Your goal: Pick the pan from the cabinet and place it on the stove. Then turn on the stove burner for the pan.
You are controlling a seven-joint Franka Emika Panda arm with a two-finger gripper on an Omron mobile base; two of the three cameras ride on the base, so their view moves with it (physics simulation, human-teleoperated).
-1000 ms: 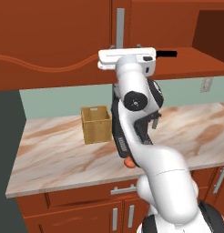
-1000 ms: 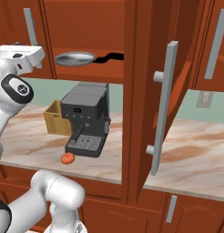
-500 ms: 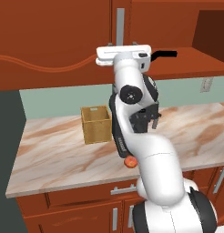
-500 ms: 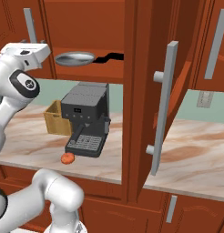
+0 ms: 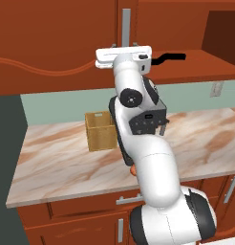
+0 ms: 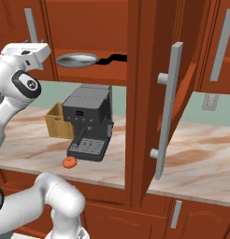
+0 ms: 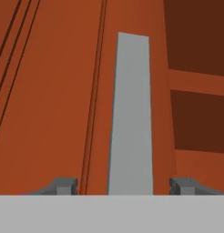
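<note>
At the red-brown wooden wall cabinet [image 7: 50, 91], the claw [image 7: 124, 185] stands spread astride the door's long silver bar handle [image 7: 130, 113]. The shallow silver-grey pan [image 6: 77, 59] rests on the shelf inside.

My two base cameras look forward over my arm, sharing the marble bench [image 5: 67, 158] and red-brown wooden cabinet [image 6: 89, 28]; my hand camera faces its long silver bar handle [image 7: 130, 113] closely.

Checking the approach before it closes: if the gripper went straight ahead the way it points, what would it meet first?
Most likely the cabinet's silver bar handle, centred between the gripper fingertips; the red-brown door lies just behind it. How far off is unclear.
</note>
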